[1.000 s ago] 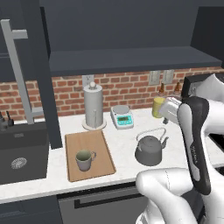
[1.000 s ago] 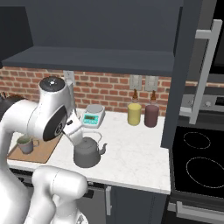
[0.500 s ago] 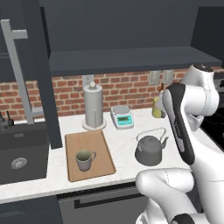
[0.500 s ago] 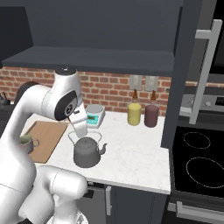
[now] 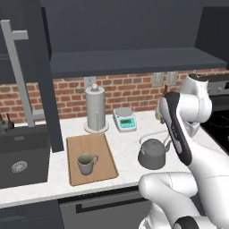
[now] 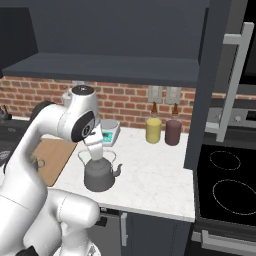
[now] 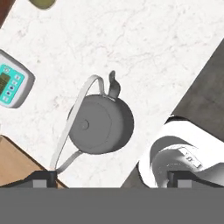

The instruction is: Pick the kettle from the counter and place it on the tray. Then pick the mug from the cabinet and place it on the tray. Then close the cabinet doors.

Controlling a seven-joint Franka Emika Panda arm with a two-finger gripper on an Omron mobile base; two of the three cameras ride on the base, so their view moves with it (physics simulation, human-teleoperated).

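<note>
The dark grey kettle (image 5: 152,154) (image 6: 100,174) (image 7: 101,125) stands on the white counter (image 5: 129,141) to the right of the wooden tray (image 5: 103,154). Its wire handle arches upward. My gripper (image 6: 96,155) (image 7: 111,180) hangs open straight above the kettle, apart from it, one fingertip (image 7: 43,180) over the tray-side end of the handle. The beige mug (image 5: 86,163) sits upright on the tray. Both cabinet doors stand open: the left door (image 5: 38,76) and the right door (image 6: 217,75), with the cabinet shelf (image 5: 134,60) between them.
A tall silver cylinder (image 5: 95,109) and a small scale (image 5: 125,120) stand by the brick wall. The yellow canister (image 6: 153,130) and maroon canister (image 6: 173,132) sit further right. A sink (image 5: 20,154) lies to the left, a black cooktop (image 6: 227,185) to the right.
The arm's upper links have swung up and back, while the hand has clearly moved too, turning more upright over the kettle. Kettle and mug have not moved.
</note>
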